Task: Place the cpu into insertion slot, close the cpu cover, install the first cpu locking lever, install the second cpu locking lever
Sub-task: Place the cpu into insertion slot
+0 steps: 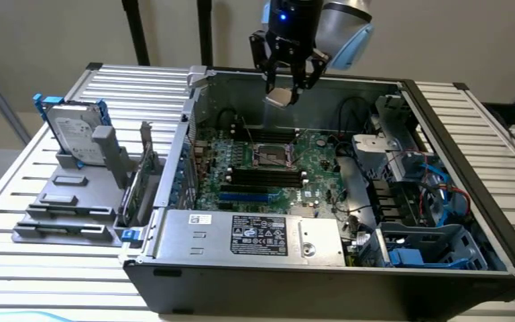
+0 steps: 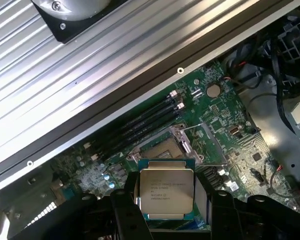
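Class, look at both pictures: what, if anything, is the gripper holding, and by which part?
The gripper holds the cpu by two opposite edges, above the open computer case.

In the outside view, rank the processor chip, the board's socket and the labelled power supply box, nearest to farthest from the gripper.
1. Processor chip, held in the gripper.
2. Socket, below it on the green board.
3. Power supply box, along the case's near wall.

Partly hidden
The cpu (image 2: 166, 192) covers part of the insertion slot (image 2: 161, 146) (its own print is too small to read).
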You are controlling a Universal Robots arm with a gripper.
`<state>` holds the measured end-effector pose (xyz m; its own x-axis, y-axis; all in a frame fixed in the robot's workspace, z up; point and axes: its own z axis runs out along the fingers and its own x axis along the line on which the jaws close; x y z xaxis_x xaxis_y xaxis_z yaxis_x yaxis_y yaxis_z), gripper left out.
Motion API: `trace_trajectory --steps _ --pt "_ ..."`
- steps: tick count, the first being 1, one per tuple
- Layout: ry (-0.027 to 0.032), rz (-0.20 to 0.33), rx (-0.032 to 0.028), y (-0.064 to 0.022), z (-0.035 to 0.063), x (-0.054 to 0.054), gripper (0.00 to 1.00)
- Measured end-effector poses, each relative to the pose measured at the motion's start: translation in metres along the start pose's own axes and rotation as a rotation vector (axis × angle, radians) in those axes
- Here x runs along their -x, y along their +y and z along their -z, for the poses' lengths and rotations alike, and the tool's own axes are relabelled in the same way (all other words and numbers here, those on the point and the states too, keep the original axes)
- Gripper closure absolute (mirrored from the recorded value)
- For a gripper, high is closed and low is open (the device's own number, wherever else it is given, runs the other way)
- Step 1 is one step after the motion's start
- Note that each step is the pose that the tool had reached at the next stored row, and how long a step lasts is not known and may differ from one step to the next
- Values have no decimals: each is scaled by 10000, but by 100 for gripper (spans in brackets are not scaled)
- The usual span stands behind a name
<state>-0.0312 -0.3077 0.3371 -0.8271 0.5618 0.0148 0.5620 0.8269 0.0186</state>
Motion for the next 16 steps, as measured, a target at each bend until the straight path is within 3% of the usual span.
trace_trajectory --steps 16 --pt "-54 -2904 43 0 -16 0 46"
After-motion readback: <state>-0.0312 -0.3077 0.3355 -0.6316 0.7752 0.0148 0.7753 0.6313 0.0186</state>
